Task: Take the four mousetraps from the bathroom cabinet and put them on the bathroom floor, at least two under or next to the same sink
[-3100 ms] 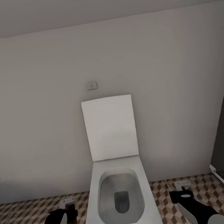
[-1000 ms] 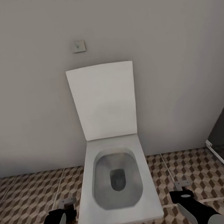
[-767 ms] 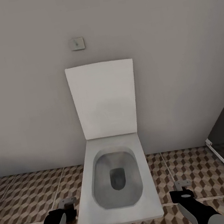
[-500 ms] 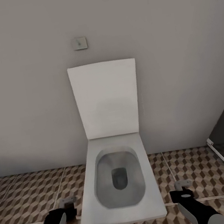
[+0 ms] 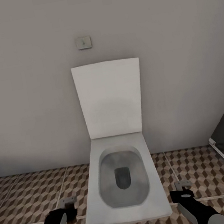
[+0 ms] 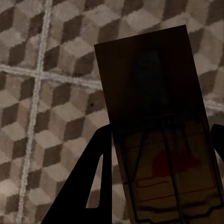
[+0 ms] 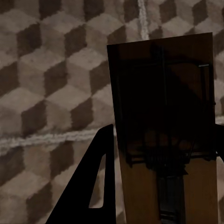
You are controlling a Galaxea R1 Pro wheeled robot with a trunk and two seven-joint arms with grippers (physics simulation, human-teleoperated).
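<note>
So far, one mousetrap (image 6: 158, 140) is being pinched in the left gripper (image 6: 158, 186) and another mousetrap (image 7: 163, 135) in the right gripper (image 7: 161, 186), being carried over the bathroom floor (image 5: 28, 199), with none being put down yet by the toilet.

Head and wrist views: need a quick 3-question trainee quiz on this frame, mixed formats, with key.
1. True or false: the toilet lid is raised against the wall.
2. What does the left gripper hold? A) a mousetrap B) a sponge C) nothing
3. Fill in: below the right gripper and its mousetrap lies the cube-patterned bathroom ____.

Key: 1 true; 2 A, the mousetrap sits between its fingers; 3 floor.
</note>
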